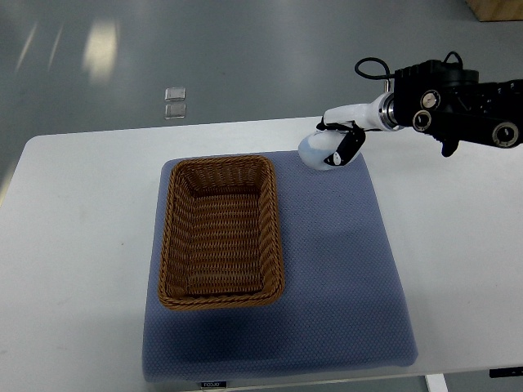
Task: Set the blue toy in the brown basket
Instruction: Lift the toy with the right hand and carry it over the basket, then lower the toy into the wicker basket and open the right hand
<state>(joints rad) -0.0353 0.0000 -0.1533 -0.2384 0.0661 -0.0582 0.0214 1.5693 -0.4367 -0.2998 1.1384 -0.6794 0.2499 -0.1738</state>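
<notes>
The right hand (337,144) clasped the pale blue toy (315,151) (probably light, smooth, slippery); the brown basket (221,233) lay below-left of it.

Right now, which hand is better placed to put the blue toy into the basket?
The right. The right hand is already closed around the blue toy at the far right corner of the mat, just beyond the brown basket. The left arm is not in view.

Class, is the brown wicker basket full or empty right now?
Empty: the rectangular brown wicker basket shows only its bare woven floor; no toy lies inside it.
</notes>
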